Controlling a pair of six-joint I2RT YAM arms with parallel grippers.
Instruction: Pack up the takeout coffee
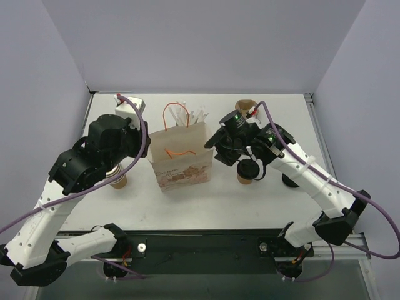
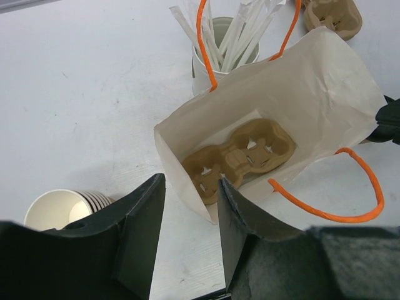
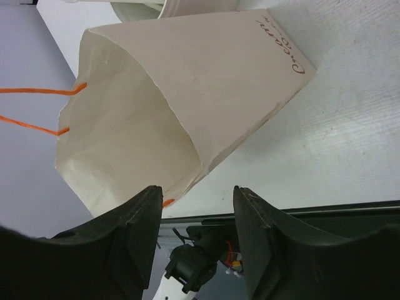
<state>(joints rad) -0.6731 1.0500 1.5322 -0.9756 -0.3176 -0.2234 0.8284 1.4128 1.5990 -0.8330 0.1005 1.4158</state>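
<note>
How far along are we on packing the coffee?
Done: the paper bag stands open with a cup carrier at its bottom. In hand: nothing; left gripper and right gripper are open, empty, beside the bag. Left: the takeout coffee stands on the table right of the bag, not yet packed.

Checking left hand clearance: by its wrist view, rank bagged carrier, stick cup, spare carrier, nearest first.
1. bagged carrier, inside the bag, just ahead of the left hand.
2. stick cup, behind the bag.
3. spare carrier, far right corner.
</note>
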